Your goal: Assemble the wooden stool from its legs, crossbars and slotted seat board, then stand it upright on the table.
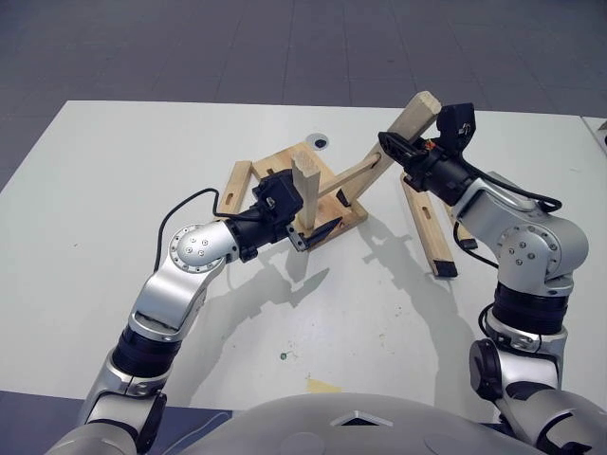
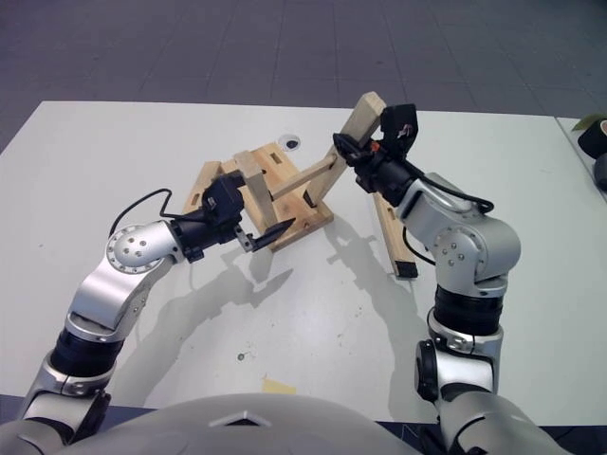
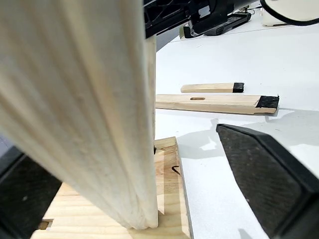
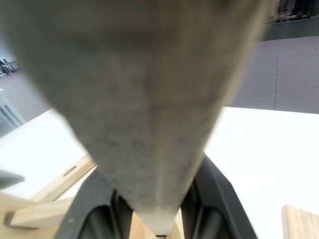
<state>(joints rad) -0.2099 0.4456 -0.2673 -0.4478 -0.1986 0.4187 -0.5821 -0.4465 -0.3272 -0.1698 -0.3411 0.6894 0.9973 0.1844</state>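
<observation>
Centre of the left eye view: left gripper (image 1: 311, 230), spread open astride the upright leg (image 1: 305, 185), not clamped. In the left wrist view, one black finger (image 3: 269, 174) at lower right, clear of the wood with white table in the gap. The other finger dark in the lower left corner, close against the leg, contact impossible to judge. Foot of that leg down on the seat board (image 1: 245, 175), pale and flat on the table (image 1: 114, 190), just left of centre, a slot near its left edge.

Upper right of the same view: right gripper (image 1: 412, 144), pinched tight on the tilted leg (image 1: 420, 109), both pads (image 4: 219, 199) hard against the wood at the bottom of the right wrist view. Top end of the leg leaning up and to the right, above the gripper. From its lower part, a crossbar (image 1: 353, 175) slanting down-left towards the upright leg and over the board.

Right of centre, below the right gripper: a loose leg (image 1: 427, 226) flat on the table, black cap at its near end. Just beside it to the right, half behind the arm, a shorter piece (image 1: 462, 230), also black-tipped.

Above the board, near top centre: a round hole (image 1: 320, 142) in the tabletop. Bottom centre: a scrap of yellow tape (image 1: 322, 386).
</observation>
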